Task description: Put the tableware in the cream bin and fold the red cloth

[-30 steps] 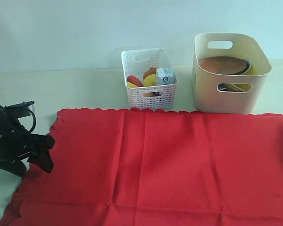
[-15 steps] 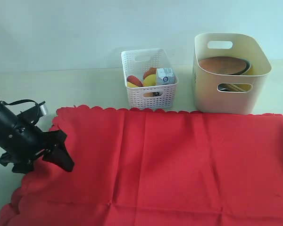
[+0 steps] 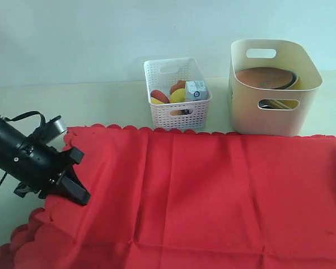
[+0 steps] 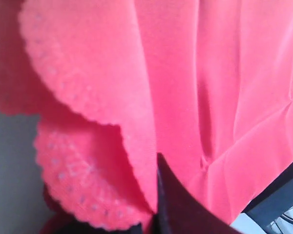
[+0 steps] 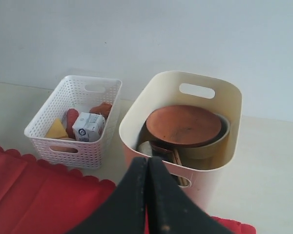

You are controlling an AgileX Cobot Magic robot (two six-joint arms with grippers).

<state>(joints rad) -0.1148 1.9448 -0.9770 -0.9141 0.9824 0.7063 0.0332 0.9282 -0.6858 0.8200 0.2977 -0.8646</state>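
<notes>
The red cloth (image 3: pixel 213 190) lies spread over the table's front, its scalloped left edge rumpled. My left gripper (image 3: pixel 77 194) sits at that edge. In the left wrist view the left gripper (image 4: pixel 155 207) is shut on a fold of the red cloth (image 4: pixel 185 87); one dark finger (image 4: pixel 173 200) shows and the other is hidden by fabric. The cream bin (image 3: pixel 271 120) stands at the back right and holds the terracotta plate (image 3: pixel 266 77). My right gripper (image 5: pixel 147 168) is shut and empty, out of the exterior view. It looks down at the cream bin (image 5: pixel 136 119), the plate (image 5: pixel 183 124), a pale bowl (image 5: pixel 212 146) and chopsticks (image 5: pixel 178 163).
A white lattice basket (image 3: pixel 179 112) with food and a small carton (image 3: pixel 195 90) stands left of the bin. The same basket (image 5: pixel 44 131) shows in the right wrist view. Bare pale table lies left of the cloth and behind it.
My left gripper has moved right onto the cloth's left edge and gone from open to shut on it. That edge has bunched and shifted. The right gripper has stayed shut.
</notes>
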